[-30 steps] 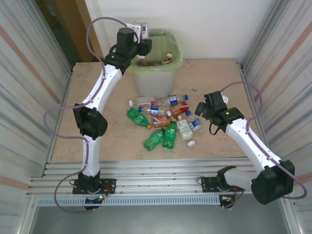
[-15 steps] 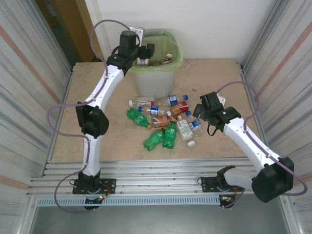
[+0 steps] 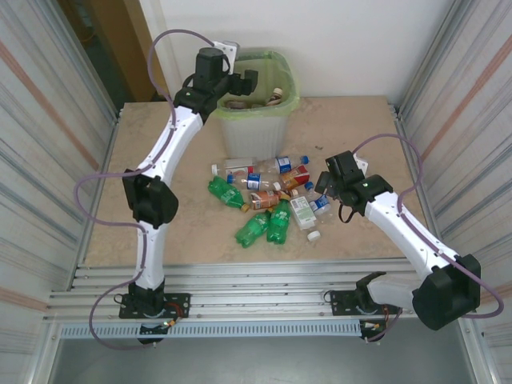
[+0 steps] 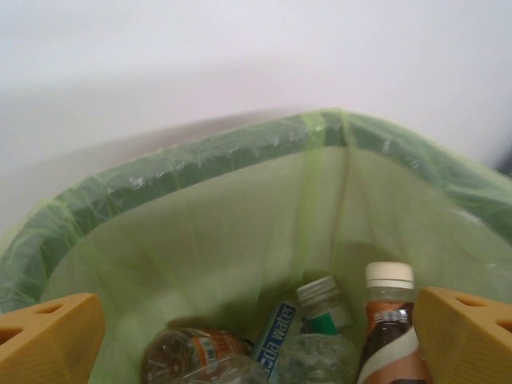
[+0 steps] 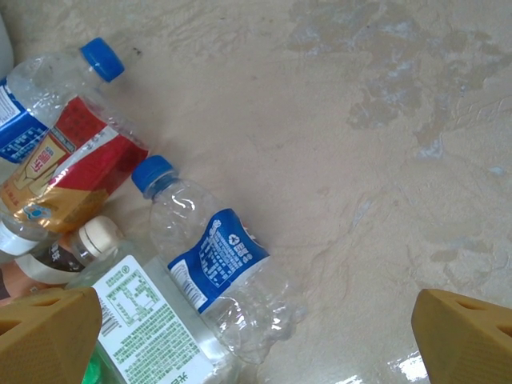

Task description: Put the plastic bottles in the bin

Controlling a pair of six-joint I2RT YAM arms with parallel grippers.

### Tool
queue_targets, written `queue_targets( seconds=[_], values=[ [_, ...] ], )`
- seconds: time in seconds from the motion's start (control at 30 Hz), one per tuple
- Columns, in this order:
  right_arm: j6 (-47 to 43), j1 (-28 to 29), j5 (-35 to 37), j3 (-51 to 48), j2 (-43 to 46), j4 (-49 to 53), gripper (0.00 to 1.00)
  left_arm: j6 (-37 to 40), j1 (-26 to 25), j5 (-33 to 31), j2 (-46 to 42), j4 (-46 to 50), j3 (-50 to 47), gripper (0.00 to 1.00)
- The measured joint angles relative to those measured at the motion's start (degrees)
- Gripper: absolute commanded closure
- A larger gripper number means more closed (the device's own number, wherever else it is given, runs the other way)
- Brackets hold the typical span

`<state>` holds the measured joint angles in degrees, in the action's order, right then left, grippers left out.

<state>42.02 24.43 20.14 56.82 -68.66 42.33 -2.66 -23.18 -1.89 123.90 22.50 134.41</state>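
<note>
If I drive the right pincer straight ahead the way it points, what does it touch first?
Probably the clear bottle with the blue label, which lies on the table below the open right pincer, slightly left of centre. To its right is bare table. Depth is hard to judge.
</note>
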Motion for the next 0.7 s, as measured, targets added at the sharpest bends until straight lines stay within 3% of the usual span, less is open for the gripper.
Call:
queue_targets(
  seconds=[0.13,0.3,0.47,0.7],
  values=[
    [0.0,0.0,0.0,0.0,0.0,0.0,0.02,1.2,-1.9,0.4,-6.5,-0.4,-4.2,0.01],
    [0.0,0.0,0.3,0.0,0.0,0.0,0.02,1.4,-4.1,0.3,-19.8,-3.8,-16.2,0.01],
    [0.0,0.1,0.7,0.0,0.0,-0.3,0.02,-0.5,-4.3,-1.1,-36.2,-9.9,-36.0,0.01],
    [0.0,0.1,0.9,0.0,0.0,-0.7,0.02,-4.8,-5.6,-1.7,-52.4,-11.6,-59.7,0.01]
  ],
)
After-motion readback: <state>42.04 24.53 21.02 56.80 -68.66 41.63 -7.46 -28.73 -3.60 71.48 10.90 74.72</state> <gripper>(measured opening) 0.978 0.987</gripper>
